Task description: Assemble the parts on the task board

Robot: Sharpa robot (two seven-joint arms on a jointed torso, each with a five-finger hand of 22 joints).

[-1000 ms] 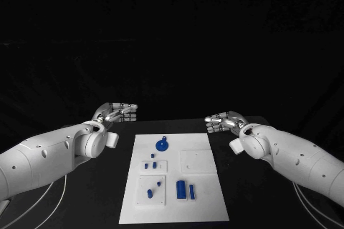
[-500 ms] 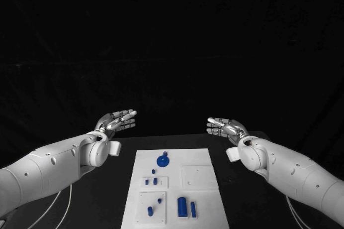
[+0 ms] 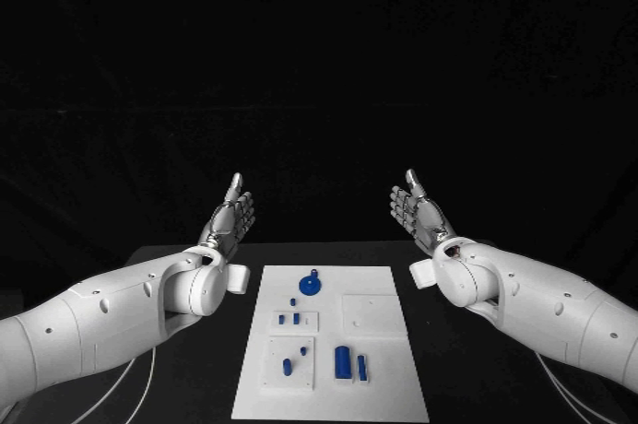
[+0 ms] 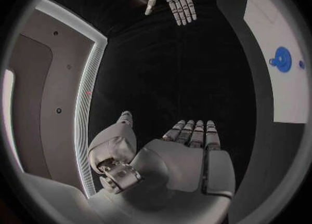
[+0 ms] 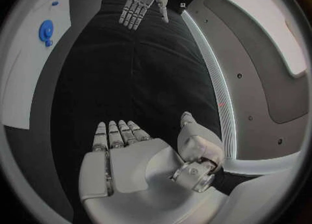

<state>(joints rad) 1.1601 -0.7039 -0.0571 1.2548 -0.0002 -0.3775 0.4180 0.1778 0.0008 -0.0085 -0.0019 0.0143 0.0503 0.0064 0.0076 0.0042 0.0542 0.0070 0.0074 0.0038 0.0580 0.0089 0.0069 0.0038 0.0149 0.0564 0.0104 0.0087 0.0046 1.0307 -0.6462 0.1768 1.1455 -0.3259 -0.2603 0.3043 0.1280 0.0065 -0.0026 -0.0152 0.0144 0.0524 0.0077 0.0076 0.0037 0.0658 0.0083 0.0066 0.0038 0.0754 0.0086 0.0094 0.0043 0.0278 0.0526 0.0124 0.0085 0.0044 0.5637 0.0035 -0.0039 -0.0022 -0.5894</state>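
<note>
both robot hands raised and opened since a second ago: then curled low near the top corners of the board, now upright with fingers straight. camera tilted as well, so shift of the board in the picture not counted as a move.

left robot hand (image 3: 231,217) at left of centre of the frame, flat and spread, holding nothing. right robot hand (image 3: 423,212) at right of centre, the same, palm facing the other one. both high above the bench (image 3: 186,258), well apart from the parts.

task board (image 3: 333,401) low in the centre of the frame. round blue part (image 3: 310,285) near its upper edge, small blue pegs (image 3: 289,319) in a square block below it, two long blue parts (image 3: 351,363) side by side at lower right, empty-looking white square (image 3: 372,313) to the right.

possible trouble: small pegs close together, so wide fingers coming down may knock a neighbour or push the board. cannot tell which parts already sit in final place.
</note>
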